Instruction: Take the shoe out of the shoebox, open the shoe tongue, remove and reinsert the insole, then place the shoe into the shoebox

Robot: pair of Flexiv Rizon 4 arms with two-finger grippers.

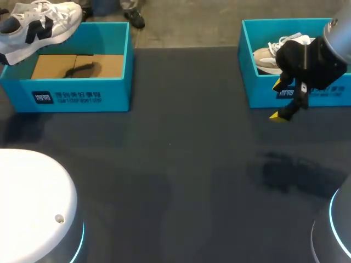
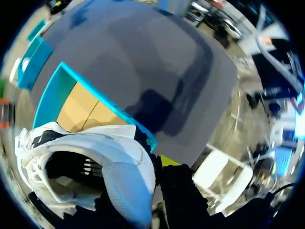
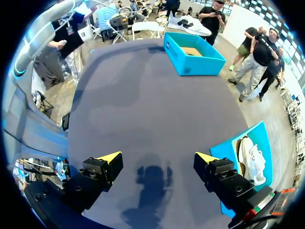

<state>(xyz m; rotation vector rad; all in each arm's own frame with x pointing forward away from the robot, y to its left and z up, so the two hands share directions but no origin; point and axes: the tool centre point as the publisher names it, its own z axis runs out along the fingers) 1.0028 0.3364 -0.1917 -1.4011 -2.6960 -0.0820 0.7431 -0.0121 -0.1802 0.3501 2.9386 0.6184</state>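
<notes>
1. L fingers (image 2: 167, 160): only one yellow tip shows, at the heel end of the shoe (image 2: 121, 164). They seem to be pinching it, w/ the shoe aloft over the left box (image 1: 82, 90) far-left corner.
2. Risk: the grip is at one end only, so the shoe may tilt or slip, then hit the left box rim or drop beyond it.
3. R fingers (image 3: 110, 158): spread, nothing between them, well apart from the left box.
4. Room: open surface (image 1: 181, 164) in front of the left box and beside it.

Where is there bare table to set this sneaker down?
The widest bare patch is the table between the left shoebox and right shoebox, running to the near edge. Crowded: ahead of the right shoebox, where the right end effector hangs, and over the left shoebox, under the white sneaker.
</notes>
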